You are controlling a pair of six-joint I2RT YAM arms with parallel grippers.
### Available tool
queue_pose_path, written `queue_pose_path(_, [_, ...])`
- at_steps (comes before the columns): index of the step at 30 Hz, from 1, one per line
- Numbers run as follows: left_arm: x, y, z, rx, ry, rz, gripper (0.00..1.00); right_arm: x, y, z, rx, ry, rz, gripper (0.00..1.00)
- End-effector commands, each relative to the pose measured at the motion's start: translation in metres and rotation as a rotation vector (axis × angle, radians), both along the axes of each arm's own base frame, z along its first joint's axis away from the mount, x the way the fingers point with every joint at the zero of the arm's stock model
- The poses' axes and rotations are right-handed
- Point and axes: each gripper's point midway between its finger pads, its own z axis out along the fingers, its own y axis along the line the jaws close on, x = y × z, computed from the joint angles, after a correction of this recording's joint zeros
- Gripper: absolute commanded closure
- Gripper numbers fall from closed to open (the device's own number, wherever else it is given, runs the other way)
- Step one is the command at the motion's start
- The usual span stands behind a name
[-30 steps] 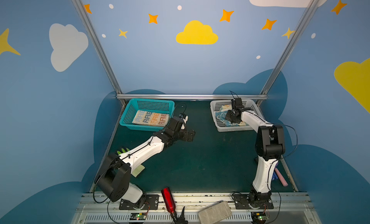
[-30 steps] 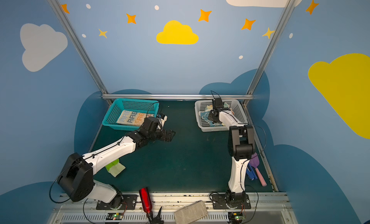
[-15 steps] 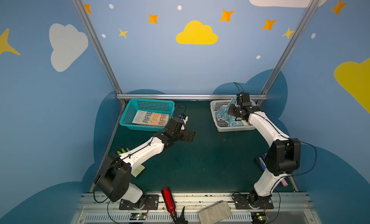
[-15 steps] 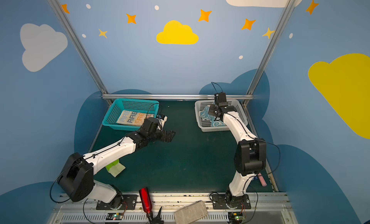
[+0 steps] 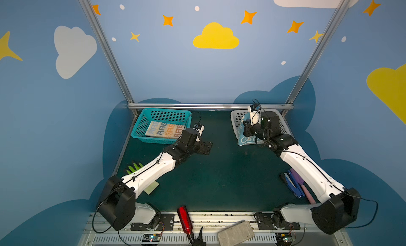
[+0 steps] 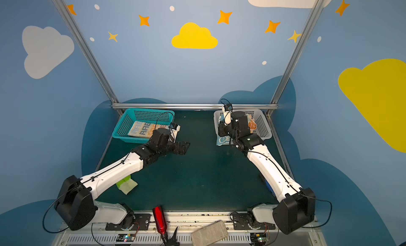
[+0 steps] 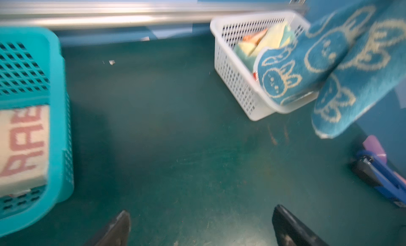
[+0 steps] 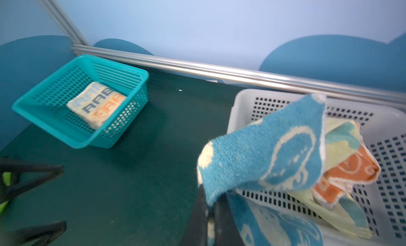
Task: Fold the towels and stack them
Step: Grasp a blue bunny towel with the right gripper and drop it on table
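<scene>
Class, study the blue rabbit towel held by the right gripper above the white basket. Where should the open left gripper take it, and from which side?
Take the free lower corner of the blue towel, coming from the middle of the table. The right gripper pinches an upper edge, so the cloth drapes down outside the white basket, that corner hanging toward the left gripper.

My blue towel [image 8: 263, 154] has cream rabbit outlines. In the white basket [image 8: 386, 190] I see a pale yellow and light blue towel [image 8: 338, 146] and an orange towel [image 8: 351, 168]; the teal basket [image 8: 123, 132] has a cream towel [image 8: 96, 104] with orange and blue letters.
</scene>
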Motion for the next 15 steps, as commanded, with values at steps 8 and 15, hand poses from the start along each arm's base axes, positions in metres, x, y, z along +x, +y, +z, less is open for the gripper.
queue_pose_path(8, [-0.016, 0.029, 0.013, 0.002, -0.043, 0.086, 0.0, -0.069, 0.071, 0.036, 0.024, -0.113, 0.369, 1.0])
queue_pose_path(15, [-0.023, 0.039, 0.014, -0.008, -0.055, 0.115, 0.0, -0.075, 0.099, 0.01, 0.019, -0.035, 0.421, 1.0])
